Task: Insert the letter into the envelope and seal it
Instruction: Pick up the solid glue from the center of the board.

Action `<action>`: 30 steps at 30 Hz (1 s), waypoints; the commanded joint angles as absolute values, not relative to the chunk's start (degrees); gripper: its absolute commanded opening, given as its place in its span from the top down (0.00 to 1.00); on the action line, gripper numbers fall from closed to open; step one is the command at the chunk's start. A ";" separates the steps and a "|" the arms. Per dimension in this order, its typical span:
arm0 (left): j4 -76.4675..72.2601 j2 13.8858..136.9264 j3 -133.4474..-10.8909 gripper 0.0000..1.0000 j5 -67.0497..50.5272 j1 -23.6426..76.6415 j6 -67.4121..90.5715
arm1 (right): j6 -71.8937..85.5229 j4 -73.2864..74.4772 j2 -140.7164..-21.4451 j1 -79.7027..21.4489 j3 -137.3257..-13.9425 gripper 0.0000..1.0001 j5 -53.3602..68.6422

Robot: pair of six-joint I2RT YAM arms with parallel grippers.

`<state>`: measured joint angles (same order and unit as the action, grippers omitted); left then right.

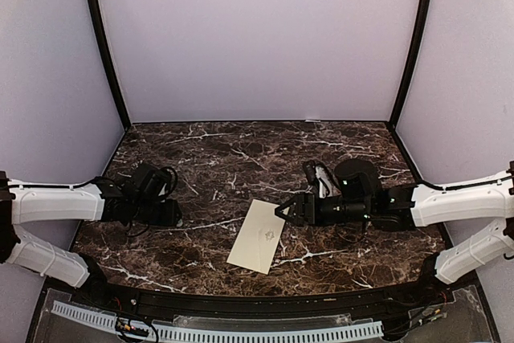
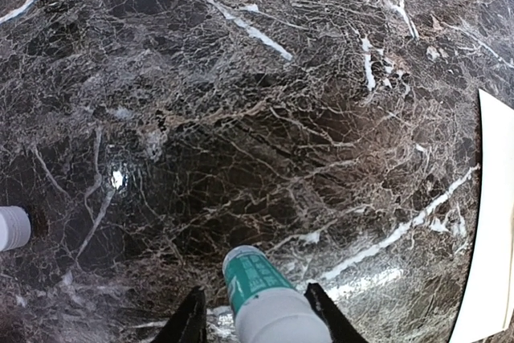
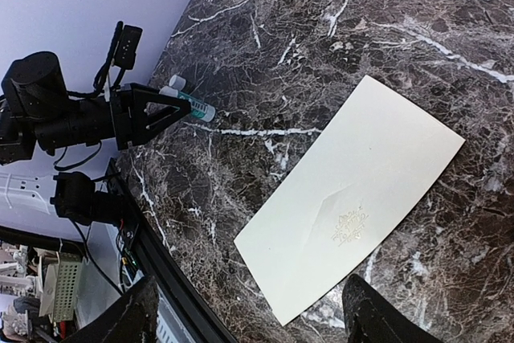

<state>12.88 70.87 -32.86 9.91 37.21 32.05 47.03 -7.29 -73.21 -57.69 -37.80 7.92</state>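
Dark brown marble with white veining forms the table (image 1: pixel 241 150).

**Top external view.** The envelope (image 1: pixel 259 236) lies flat near the middle of the near edge. Its long sides run from the near edge toward the far edge, tilted slightly to the right. The right gripper (image 1: pixel 283 210) hangs well above the envelope's far right corner, its tips not touching the paper. The left gripper (image 1: pixel 175 214) sits low near the left edge, well apart from the envelope.

**Left wrist view.** A teal-and-white glue stick (image 2: pixel 261 291) is between the two open black fingers (image 2: pixel 191 323), its teal end pointing out over the marble. A small white cap (image 2: pixel 11 227) stands on the table at the frame's left, apart from the tube. One long edge of the envelope shows at the right border.

**Right wrist view.** The right gripper's fingers (image 3: pixel 132 315) are spread wide, one at each side of the frame. The envelope lies on the marble below them, with a small embossed central mark and a faint V crease visible — the flap lies flat against the body. Toward the left edge of the table the left gripper is open around the glue stick, with the cap just beside it.
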 commanded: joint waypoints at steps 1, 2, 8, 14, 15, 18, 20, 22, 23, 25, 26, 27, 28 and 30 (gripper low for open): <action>12.81 71.12 -34.79 0.58 10.74 36.91 30.87 | 46.93 -9.34 -73.55 -57.83 -39.02 0.25 8.43; 12.61 71.11 -34.80 0.57 11.06 36.91 30.86 | 46.85 -9.32 -73.63 -57.75 -39.10 0.25 8.41; 11.29 71.42 -35.07 0.56 11.16 36.91 30.42 | 46.85 -9.27 -74.26 -57.80 -39.54 0.25 8.83; 10.80 72.07 -35.50 0.57 11.26 36.91 30.32 | 46.76 -9.32 -75.00 -57.77 -39.77 0.25 9.14; 10.76 72.20 -35.55 0.57 11.17 36.91 30.32 | 46.76 -9.32 -74.99 -57.77 -39.81 0.25 9.26; 10.84 72.99 -35.67 0.59 11.03 36.91 30.40 | 46.76 -9.32 -75.23 -57.74 -39.86 0.25 9.29; 10.89 73.23 -35.68 0.62 11.22 36.91 30.55 | 46.65 -9.32 -75.25 -57.76 -39.90 0.25 9.37; 10.90 73.26 -35.68 0.66 11.46 36.91 30.66 | 46.59 -9.27 -75.21 -57.77 -39.90 0.25 9.47; 10.96 73.14 -35.68 0.69 11.49 36.91 30.74 | 46.58 -9.23 -75.15 -57.81 -39.95 0.25 9.49; 10.98 72.68 -35.50 0.74 11.62 36.91 30.76 | 46.52 -9.23 -75.23 -57.78 -39.93 0.25 9.56; 10.98 72.46 -35.40 0.76 11.85 36.91 30.76 | 46.50 -9.27 -75.17 -57.77 -39.91 0.25 9.58; 11.10 72.01 -35.36 0.79 11.99 36.91 30.83 | 46.49 -9.26 -75.11 -57.81 -39.90 0.25 9.54; 11.22 71.73 -35.34 0.81 12.18 36.91 30.79 | 46.49 -9.31 -75.00 -57.75 -39.83 0.25 9.55; 11.55 70.89 -35.42 0.85 12.18 36.87 30.72 | 46.36 -9.32 -74.66 -57.79 -39.74 0.25 9.57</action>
<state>11.07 73.17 -34.52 11.20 37.21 30.81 47.00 -7.33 -75.00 -57.69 -38.57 9.21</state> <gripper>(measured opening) 0.234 0.750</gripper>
